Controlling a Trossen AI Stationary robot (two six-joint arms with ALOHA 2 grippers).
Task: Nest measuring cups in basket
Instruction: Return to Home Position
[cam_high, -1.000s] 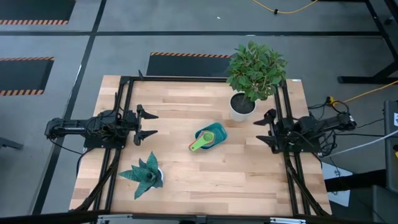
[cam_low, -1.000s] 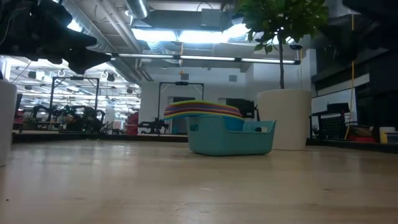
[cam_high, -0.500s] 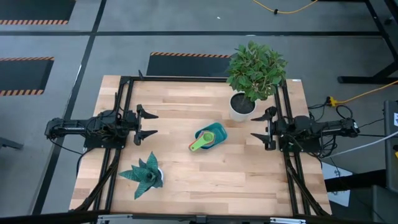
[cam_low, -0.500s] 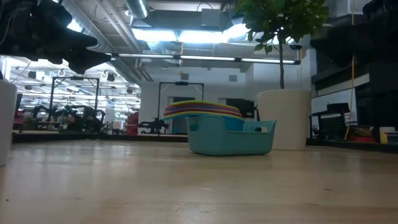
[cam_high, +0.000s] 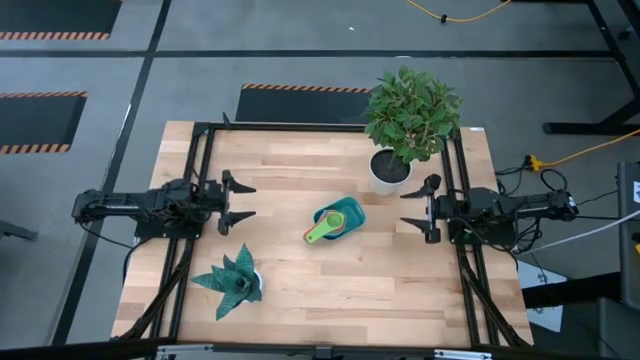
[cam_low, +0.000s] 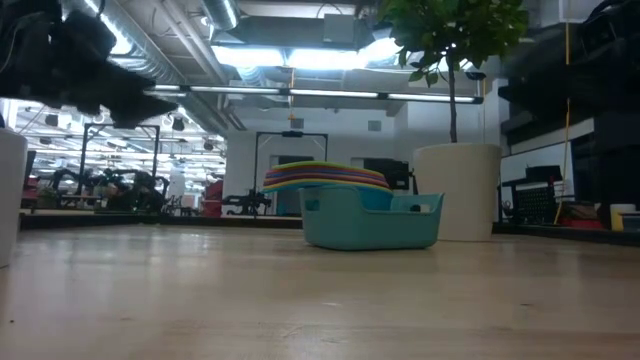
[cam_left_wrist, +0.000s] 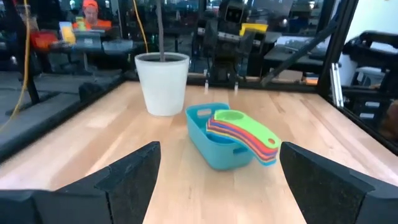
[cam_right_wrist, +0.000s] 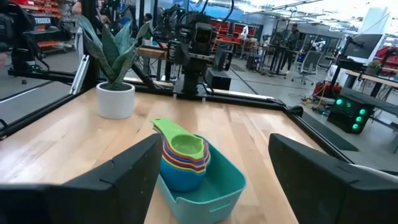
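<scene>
The teal basket (cam_high: 345, 213) stands on its base mid-table, also in the low view (cam_low: 370, 225). The measuring cups (cam_high: 322, 230) sit nested inside it, green uppermost, their handles fanned out over the basket's rim (cam_left_wrist: 249, 134) (cam_right_wrist: 183, 155). My left gripper (cam_high: 246, 201) is open, hovering level toward the table's left, well short of the basket (cam_left_wrist: 214, 152). My right gripper (cam_high: 406, 209) is open too, level on the basket's right, with bare wood between. Neither touches anything.
A leafy plant in a white pot (cam_high: 390, 170) stands just behind and to the right of the basket, close to my right gripper. A small spiky plant in a white pot (cam_high: 236, 280) sits near the front left. Black frame rails (cam_high: 195, 180) run along both sides.
My right gripper has moved a little toward the table's left, nearer the basket, and has straightened to point level at it. My left arm has shifted slightly. Both grippers stay open; basket and cups have not moved.
</scene>
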